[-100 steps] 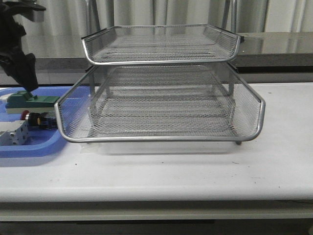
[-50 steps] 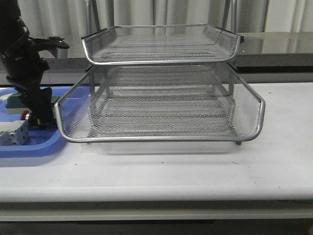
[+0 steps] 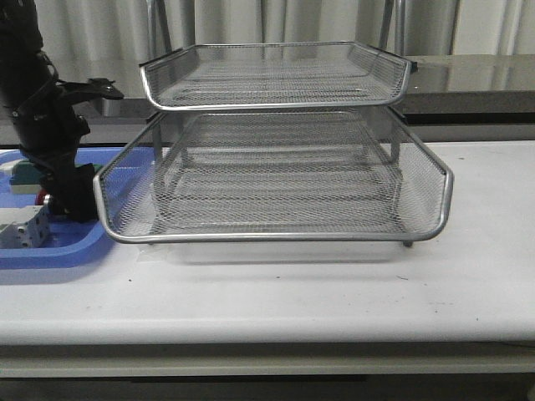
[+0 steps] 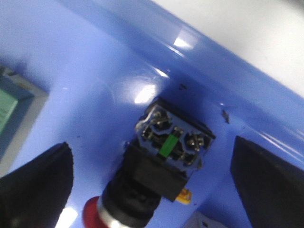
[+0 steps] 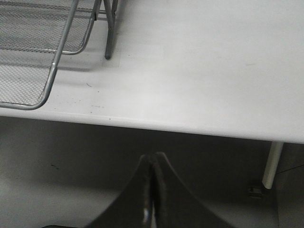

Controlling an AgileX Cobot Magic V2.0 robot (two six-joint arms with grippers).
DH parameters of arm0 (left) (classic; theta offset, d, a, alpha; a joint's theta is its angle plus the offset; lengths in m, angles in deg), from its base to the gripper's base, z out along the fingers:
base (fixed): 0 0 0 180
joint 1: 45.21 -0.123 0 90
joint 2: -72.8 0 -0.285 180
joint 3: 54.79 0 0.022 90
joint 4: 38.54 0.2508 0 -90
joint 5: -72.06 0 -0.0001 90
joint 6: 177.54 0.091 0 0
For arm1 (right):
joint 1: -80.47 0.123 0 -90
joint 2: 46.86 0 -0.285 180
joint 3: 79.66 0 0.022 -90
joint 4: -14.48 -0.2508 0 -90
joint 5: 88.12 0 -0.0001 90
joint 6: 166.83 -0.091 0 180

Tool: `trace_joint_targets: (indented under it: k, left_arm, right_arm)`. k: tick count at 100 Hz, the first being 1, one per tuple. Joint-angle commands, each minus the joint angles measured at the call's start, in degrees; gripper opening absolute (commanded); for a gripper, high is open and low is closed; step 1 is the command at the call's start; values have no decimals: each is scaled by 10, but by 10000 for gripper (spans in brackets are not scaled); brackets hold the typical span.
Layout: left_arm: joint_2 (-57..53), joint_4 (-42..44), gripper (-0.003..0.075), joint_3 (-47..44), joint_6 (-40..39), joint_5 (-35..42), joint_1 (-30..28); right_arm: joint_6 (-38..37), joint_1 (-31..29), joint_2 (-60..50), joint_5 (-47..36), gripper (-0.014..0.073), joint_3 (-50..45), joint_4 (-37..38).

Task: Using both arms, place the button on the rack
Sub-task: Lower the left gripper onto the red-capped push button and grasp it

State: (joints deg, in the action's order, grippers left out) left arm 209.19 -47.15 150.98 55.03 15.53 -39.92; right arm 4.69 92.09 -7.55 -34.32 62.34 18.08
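Observation:
The button (image 4: 159, 164) lies on its side in the blue bin, its black body and terminal end up and its red head (image 4: 92, 216) at the frame edge. My left gripper (image 4: 152, 156) is open, one finger (image 4: 40, 183) on each side of the button and not touching it. In the front view the left gripper (image 3: 71, 200) reaches down into the bin just left of the rack (image 3: 276, 167) and hides most of the button. My right gripper (image 5: 153, 164) is shut on nothing, higher than the table top and out past its front edge, with the rack's corner (image 5: 38, 52) in its view.
The shallow blue bin (image 3: 58, 249) sits at the table's left edge, touching the rack's lower tray. It also holds a green block (image 3: 23, 174) and a white component (image 3: 23, 230). White table (image 3: 468, 276) stretches right of the rack.
The left arm came down from above the green block into the bin and now straddles the button. In the last half second it moved further down.

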Motion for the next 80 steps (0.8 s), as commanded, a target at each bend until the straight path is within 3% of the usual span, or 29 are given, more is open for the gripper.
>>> trace_joint_targets:
  k: [1, 17, 28, 62, 80]
  left_arm:
    - [-30, -13, 633, 17, 0, 9, 4]
    - [-30, -13, 629, 17, 1, 9, 4]
    - [-30, -13, 578, 17, 1, 9, 4]
    - [-30, -13, 195, 17, 1, 21, 4]
    - [-31, -13, 70, 45, 0, -19, 4]
  right_arm:
    - [1, 1, 1, -31, -68, 20, 10]
    - [1, 1, 1, -31, -68, 20, 10]
    - [1, 1, 1, -31, -68, 20, 10]
    - [1, 1, 1, -31, -68, 20, 10]
    - [1, 1, 1, -31, -68, 20, 10]
